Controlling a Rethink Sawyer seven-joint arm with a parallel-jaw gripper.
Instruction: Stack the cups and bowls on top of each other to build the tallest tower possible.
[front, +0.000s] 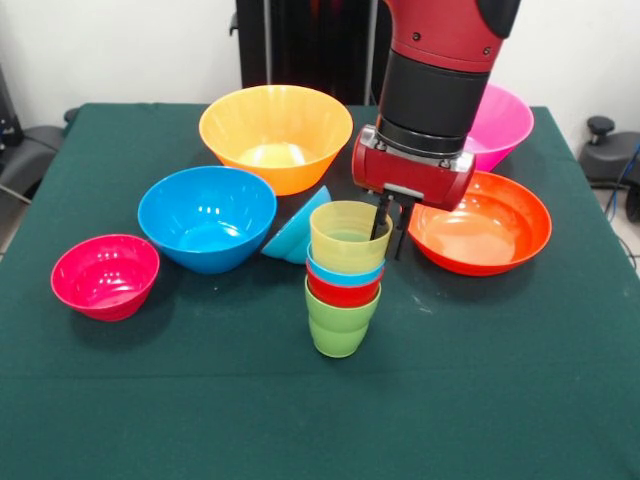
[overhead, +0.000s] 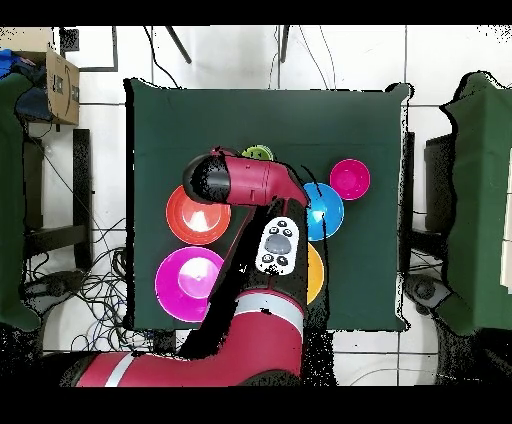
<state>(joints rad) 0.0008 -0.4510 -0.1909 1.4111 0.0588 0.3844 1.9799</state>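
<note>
Four cups nested, six bowls waiting.

Your gripper (front: 392, 228) has its fingers pinched on the right rim of the yellow cup (front: 348, 236), one inside and one outside; it tops the tower (front: 343, 280) of light blue, red and lime green cups standing mid-bench (front: 200, 400). These tumblers look light, stiff and slick, so the stack could likely tip if nudged. The small light blue bowl (front: 296, 232) lies tilted just behind the tower; take bowls by the rim, the small magenta bowl (front: 104, 275) probably first.

No legible text or labels.
</note>
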